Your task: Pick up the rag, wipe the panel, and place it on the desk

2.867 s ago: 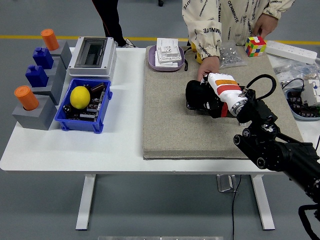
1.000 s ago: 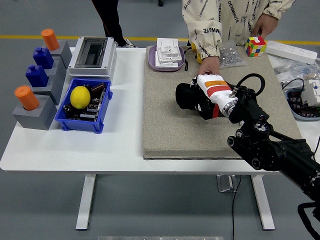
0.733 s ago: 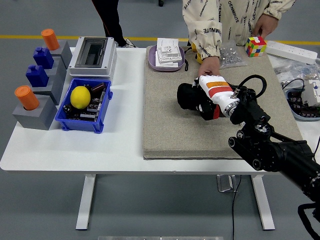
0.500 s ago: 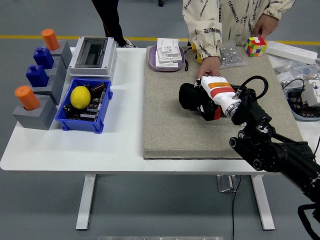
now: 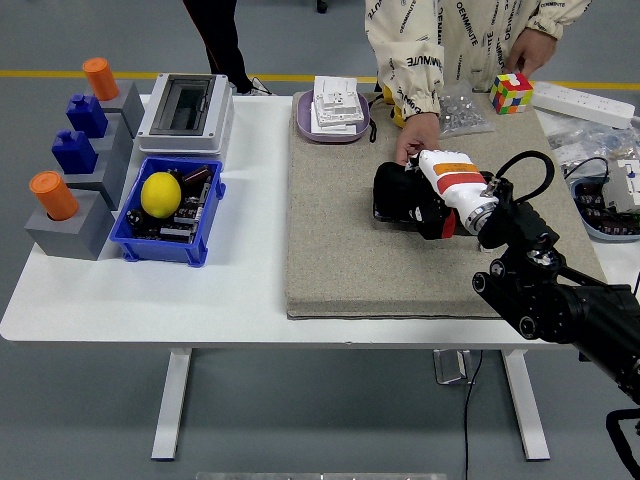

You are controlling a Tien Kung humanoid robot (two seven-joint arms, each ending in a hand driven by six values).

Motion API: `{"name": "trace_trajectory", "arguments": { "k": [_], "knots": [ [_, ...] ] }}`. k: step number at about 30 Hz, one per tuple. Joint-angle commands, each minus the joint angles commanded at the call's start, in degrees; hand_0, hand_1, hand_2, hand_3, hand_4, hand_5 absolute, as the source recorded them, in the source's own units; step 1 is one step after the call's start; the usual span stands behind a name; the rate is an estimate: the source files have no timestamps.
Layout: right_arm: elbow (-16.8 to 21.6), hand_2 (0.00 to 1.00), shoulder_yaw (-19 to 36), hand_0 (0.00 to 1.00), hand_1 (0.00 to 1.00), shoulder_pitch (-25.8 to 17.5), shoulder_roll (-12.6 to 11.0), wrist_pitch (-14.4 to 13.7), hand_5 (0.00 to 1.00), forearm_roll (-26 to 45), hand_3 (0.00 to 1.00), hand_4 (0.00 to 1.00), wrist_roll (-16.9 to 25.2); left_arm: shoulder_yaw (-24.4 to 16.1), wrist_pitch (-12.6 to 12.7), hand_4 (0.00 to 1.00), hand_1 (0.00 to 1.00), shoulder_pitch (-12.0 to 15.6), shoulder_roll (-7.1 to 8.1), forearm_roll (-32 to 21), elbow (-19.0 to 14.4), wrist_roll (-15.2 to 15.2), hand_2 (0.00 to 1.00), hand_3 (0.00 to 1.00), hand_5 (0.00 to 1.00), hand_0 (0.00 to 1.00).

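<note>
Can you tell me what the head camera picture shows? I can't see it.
The robot's right hand is on a black object on a grey mat on a white table, while a person's hand rests on the mat just behind it. A blue bin holding a lemon sits far left.

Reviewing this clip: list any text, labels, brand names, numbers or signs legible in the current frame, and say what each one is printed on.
"DENIMNITE", or close to it: repeated black print on the person's cream jacket; partly folded, so the spelling is uncertain.
Orange and red bands on the right hand: no lettering legible.
White switch panels on the purple tray: no readable marks.
Grey enclosure box, Rubik's cube, power strip: no readable text.
</note>
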Motion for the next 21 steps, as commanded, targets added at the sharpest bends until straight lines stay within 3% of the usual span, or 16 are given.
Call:
{"name": "trace_trajectory", "arguments": {
  "k": [21],
  "knots": [
    [-0.27,0.393,2.81,0.206,0.321,-1.56,-4.38,0.15,0.009,-0.32,0.394,0.972,0.01,-0.45,0.02,0.597,0.693,-0.18,-0.20,-0.06,0.00,-0.05,0.734,0.565,0.469,0.644]
  ]
}}
